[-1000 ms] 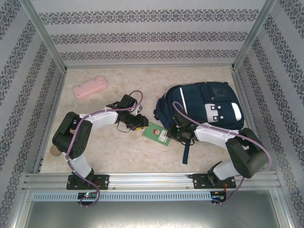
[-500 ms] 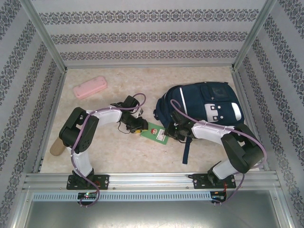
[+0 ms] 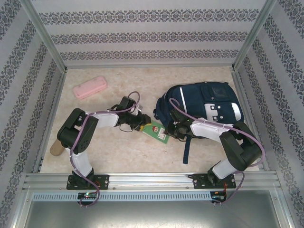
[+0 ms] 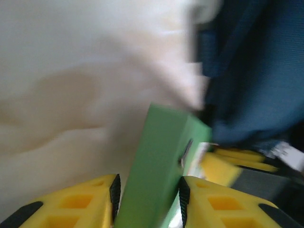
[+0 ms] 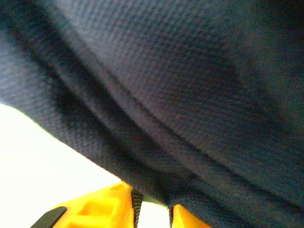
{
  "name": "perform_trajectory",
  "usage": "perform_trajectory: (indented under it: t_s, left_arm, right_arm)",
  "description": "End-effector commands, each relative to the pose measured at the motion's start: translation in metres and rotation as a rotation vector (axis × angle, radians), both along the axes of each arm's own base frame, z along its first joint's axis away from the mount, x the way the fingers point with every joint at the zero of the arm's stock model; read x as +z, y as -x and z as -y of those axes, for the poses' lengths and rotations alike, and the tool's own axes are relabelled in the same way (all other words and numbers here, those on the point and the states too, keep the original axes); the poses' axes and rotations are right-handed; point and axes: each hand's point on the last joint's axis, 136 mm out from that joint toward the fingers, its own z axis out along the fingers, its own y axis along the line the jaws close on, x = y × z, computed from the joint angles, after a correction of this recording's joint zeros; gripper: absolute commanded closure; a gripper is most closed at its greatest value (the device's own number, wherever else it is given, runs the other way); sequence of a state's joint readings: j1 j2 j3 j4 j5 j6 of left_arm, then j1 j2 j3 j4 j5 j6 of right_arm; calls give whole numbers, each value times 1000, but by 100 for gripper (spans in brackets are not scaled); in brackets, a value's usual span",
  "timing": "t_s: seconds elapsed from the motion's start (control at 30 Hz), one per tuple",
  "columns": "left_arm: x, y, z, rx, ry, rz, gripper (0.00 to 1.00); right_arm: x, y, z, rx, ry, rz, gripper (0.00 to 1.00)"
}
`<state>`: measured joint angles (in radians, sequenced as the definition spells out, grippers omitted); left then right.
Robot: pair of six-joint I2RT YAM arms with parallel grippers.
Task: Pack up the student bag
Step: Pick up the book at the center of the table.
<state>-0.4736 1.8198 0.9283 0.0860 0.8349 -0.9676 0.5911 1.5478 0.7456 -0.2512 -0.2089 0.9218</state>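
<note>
The student bag (image 3: 204, 107), navy with white stripes, lies flat at the right of the table. A thin green book (image 3: 156, 131) sits tilted at the bag's near-left edge. My left gripper (image 3: 142, 124) is closing on the book's left end. In the left wrist view the green book (image 4: 159, 161) stands edge-on between the black pads of my left gripper (image 4: 148, 194), with the bag (image 4: 251, 71) just beyond. My right gripper (image 3: 172, 129) is at the bag's left rim. Close up, my right gripper (image 5: 152, 209) is part open at the book's right end, beside the navy bag fabric (image 5: 180, 95).
A pink pencil case (image 3: 89, 87) lies at the far left of the table. A beige object (image 3: 55, 149) rests by the left wall near the left arm's elbow. A dark strap (image 3: 186, 149) trails from the bag toward the near edge.
My left gripper has moved slightly to the right. The right gripper has shifted slightly left along the bag's rim.
</note>
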Motion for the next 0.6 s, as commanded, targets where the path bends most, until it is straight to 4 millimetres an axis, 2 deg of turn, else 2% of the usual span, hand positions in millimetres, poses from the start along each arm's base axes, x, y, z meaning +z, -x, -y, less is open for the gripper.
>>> perform_trajectory:
  t_s: [0.0, 0.2, 0.3, 0.43, 0.57]
  left_arm:
    - [83, 18, 51, -215, 263, 168, 61]
    - [36, 23, 30, -242, 23, 126, 64]
    - [24, 27, 23, -260, -41, 116, 71]
    - [23, 28, 20, -263, -56, 117, 80]
    - [32, 24, 16, -242, -63, 142, 100]
  right_arm:
    - [10, -6, -34, 94, -107, 38, 75]
    - [13, -6, -32, 92, -104, 47, 75]
    - [15, -5, -29, 92, -93, 55, 74]
    - [22, -6, -26, 93, -88, 71, 72]
    - [47, -13, -20, 124, -51, 131, 68]
